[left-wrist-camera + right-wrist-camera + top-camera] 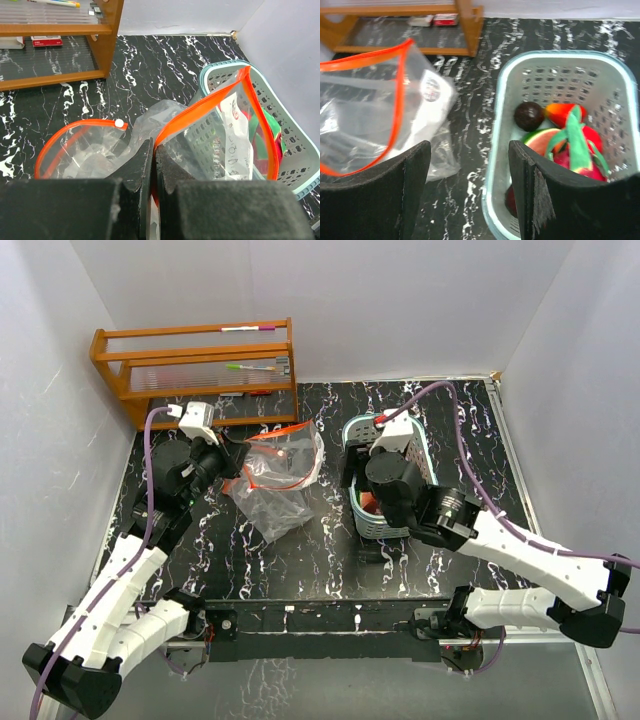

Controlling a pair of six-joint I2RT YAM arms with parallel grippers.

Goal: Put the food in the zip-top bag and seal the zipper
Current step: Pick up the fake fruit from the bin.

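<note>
The clear zip-top bag (pixel 275 485) lies crumpled on the black marbled table, its mouth held open and raised. My left gripper (pixel 232 455) is shut on the red-orange zipper (pixel 200 107) at the mouth; the strip runs between the fingertips (pixel 152 145). The food lies in the pale teal basket (pixel 560 65): a dark maroon ball (pixel 528 115), a watermelon slice (pixel 542 140), a red-orange piece (pixel 565 112) and a pink fruit with green leaves (pixel 577 150). My right gripper (pixel 470 150) is open and empty above the basket's left rim, with the bag (pixel 365 115) to its left.
A wooden rack (pixel 200 370) with pens stands at the back left, with a small red and white box (pixel 46 41) under it. The basket (pixel 352 425) sits right of the bag. White walls enclose the table on three sides.
</note>
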